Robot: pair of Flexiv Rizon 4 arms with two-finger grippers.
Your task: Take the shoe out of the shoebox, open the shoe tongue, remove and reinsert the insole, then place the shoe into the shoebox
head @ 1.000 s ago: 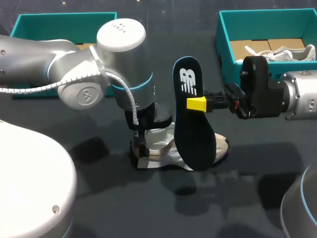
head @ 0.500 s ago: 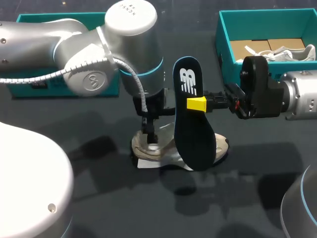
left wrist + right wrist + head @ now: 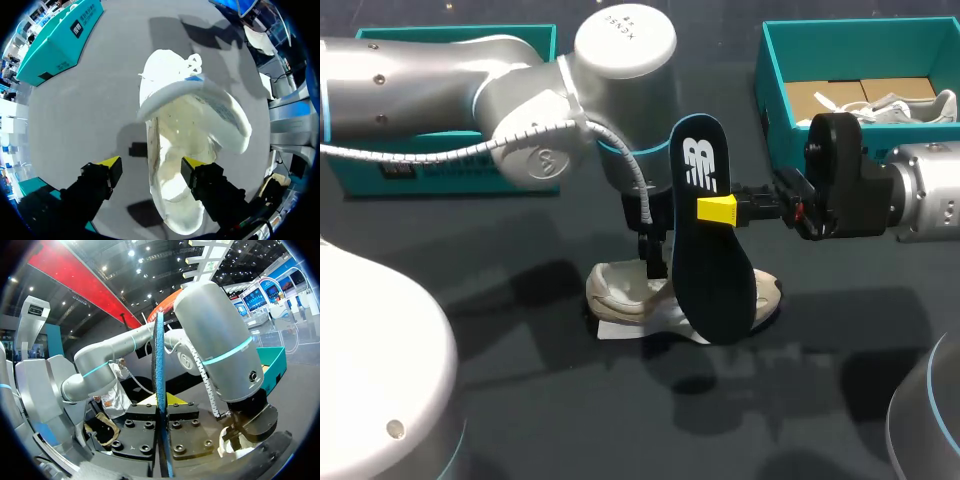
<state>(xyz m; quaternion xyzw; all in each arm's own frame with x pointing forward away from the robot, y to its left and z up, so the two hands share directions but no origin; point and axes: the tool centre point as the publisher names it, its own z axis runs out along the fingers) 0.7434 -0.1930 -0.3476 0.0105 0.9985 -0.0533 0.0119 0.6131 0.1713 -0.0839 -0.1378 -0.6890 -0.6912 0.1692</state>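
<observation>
A white shoe (image 3: 620,295) lies on the dark table, its tongue pulled up (image 3: 200,97) and its inside bare. My left gripper (image 3: 653,262) hangs just above it, open. In the left wrist view the left gripper (image 3: 151,164) straddles the shoe's (image 3: 175,190) side wall, one finger over the inside and one over the table. My right gripper (image 3: 720,210) is shut on the dark insole (image 3: 705,270), held upright with its lower end in front of the shoe's toe. The right wrist view shows the insole (image 3: 159,390) edge-on between the shut right gripper (image 3: 161,405).
A teal shoebox (image 3: 775,90) stands at the back right with another white shoe (image 3: 895,108) in it. A second teal box (image 3: 440,165) stands at the back left, partly behind my left arm.
My left arm has swung to the right, from the shoe's heel end to over its middle, and its fingers have drawn a little closer. The right arm and insole have not moved.
</observation>
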